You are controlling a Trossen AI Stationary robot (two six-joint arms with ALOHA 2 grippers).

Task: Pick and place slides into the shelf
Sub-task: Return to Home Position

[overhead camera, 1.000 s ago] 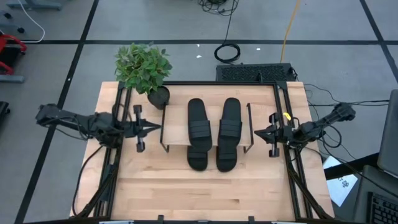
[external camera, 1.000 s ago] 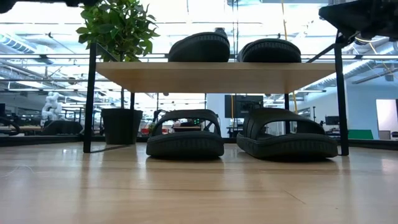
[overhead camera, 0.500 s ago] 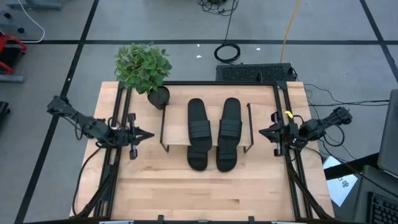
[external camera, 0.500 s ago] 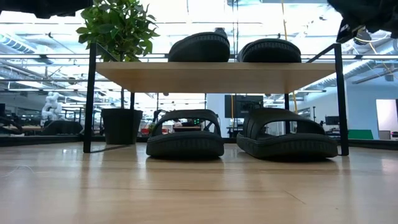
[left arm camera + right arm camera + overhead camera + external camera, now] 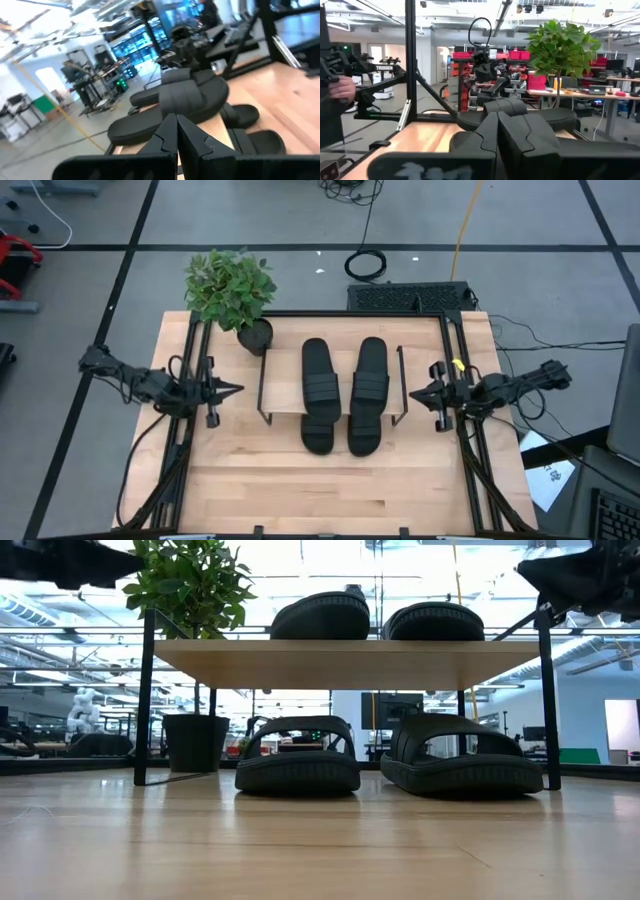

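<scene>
Two black slides [image 5: 318, 378] [image 5: 370, 378] lie sole-down side by side on top of the light-wood shelf [image 5: 283, 388]. Two more [image 5: 320, 432] [image 5: 362, 434] rest on the tabletop under it, their ends poking out toward the near edge. The low view shows the top pair [image 5: 320, 615] [image 5: 435, 620] above the board [image 5: 340, 662] and the lower pair [image 5: 297, 768] [image 5: 460, 765] beneath. My left gripper [image 5: 238, 390] [image 5: 176, 127] hovers shut just left of the shelf. My right gripper [image 5: 412, 393] [image 5: 497, 122] hovers shut just right of it. Both point at the shelf and touch nothing.
A potted plant [image 5: 232, 288] stands at the shelf's far left corner, its dark pot [image 5: 195, 740] on the table. Black frame rails [image 5: 188, 435] [image 5: 470, 460] run along the table's left and right sides. Bare wood [image 5: 330, 490] lies toward the near edge.
My left gripper has drawn back from the shelf toward the table's left edge, staying shut. My right gripper has pulled slightly away from the shelf and come back to about where it was. The slides and shelf have stayed put.
</scene>
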